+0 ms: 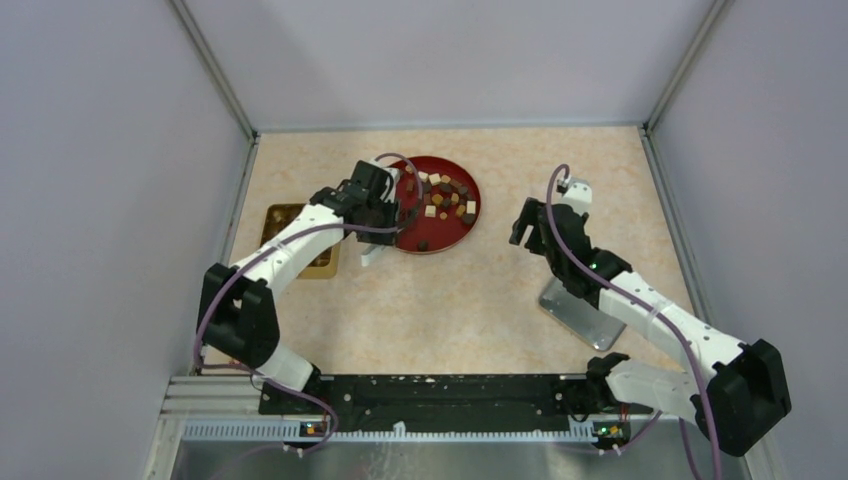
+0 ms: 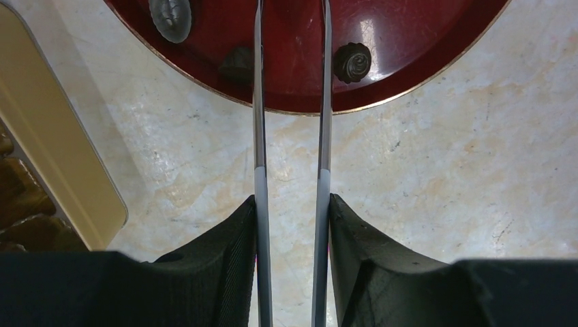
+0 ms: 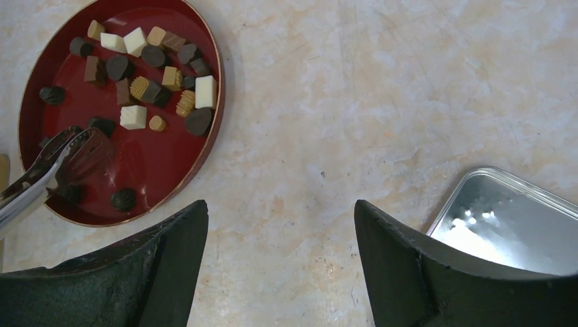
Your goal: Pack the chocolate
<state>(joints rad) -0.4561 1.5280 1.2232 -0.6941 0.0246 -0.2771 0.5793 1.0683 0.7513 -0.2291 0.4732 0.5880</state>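
The chocolate (image 1: 448, 195), several small dark, tan and cream pieces, lies on a round red plate (image 1: 452, 236). My left gripper (image 1: 383, 215) is shut on metal tongs (image 2: 260, 102) whose two blades reach over the plate's near-left rim (image 2: 409, 41). In the right wrist view the tong tips (image 3: 65, 143) are beside a dark piece (image 3: 94, 151); I cannot tell whether they grip it. Most pieces (image 3: 146, 88) sit in the far half of the plate (image 3: 160, 163). My right gripper (image 1: 525, 222) is open and empty above the bare table, right of the plate.
A gold box (image 1: 290, 225) with brown pieces inside sits left of the plate, under the left arm; its cream wall (image 2: 61, 170) shows in the left wrist view. A silver tin tray (image 1: 580, 310) lies at the right, under the right arm.
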